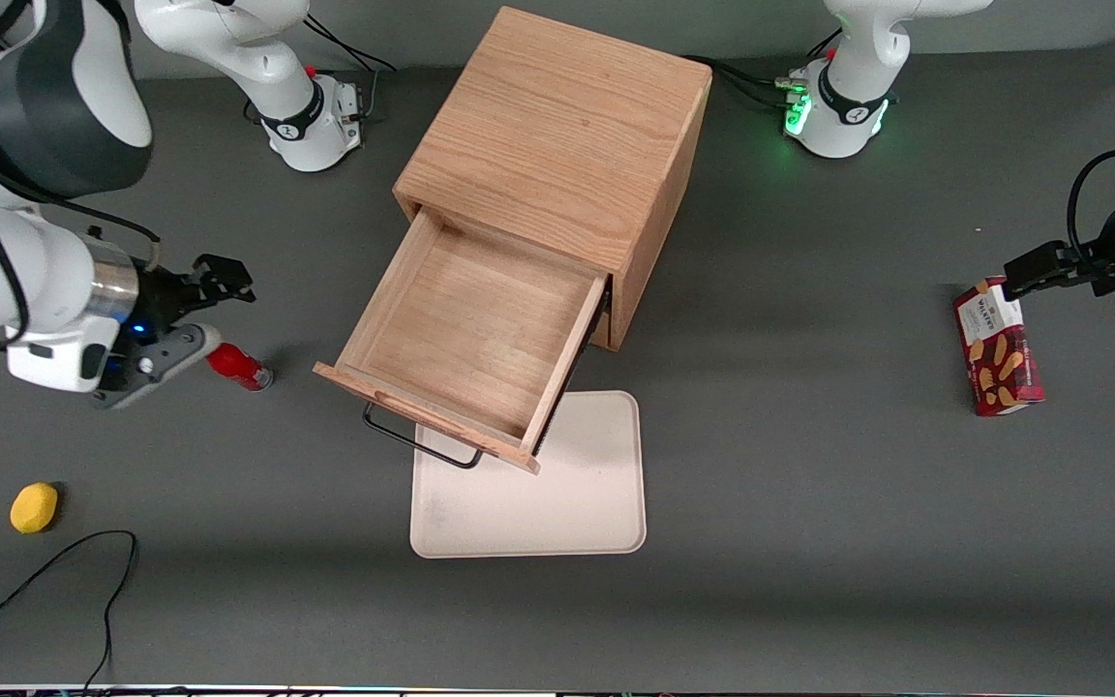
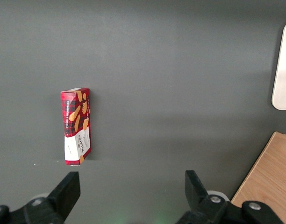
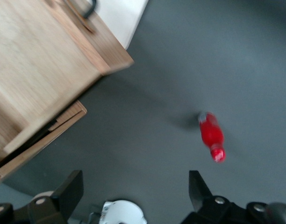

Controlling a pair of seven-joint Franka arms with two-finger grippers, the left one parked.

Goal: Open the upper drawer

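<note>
Now pulled well out of the cube-shaped oak cabinet [image 1: 557, 145]: light-oak upper drawer [image 1: 466, 334], overhanging a cream tray [image 1: 567, 503]. Hovering above a red bottle [image 1: 238, 368] on the grey worktop [image 1: 809, 484]: black pincer [image 1: 224, 276], spread wide, gripping nothing.

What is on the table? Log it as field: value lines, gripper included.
upper drawer: pulled out of the cabinet, nothing inside
handle: over the tray
gripper: open, holding nothing, above the red bottle, apart from the drawer
lemon: working arm's end
cookie box: parked arm's end
</note>
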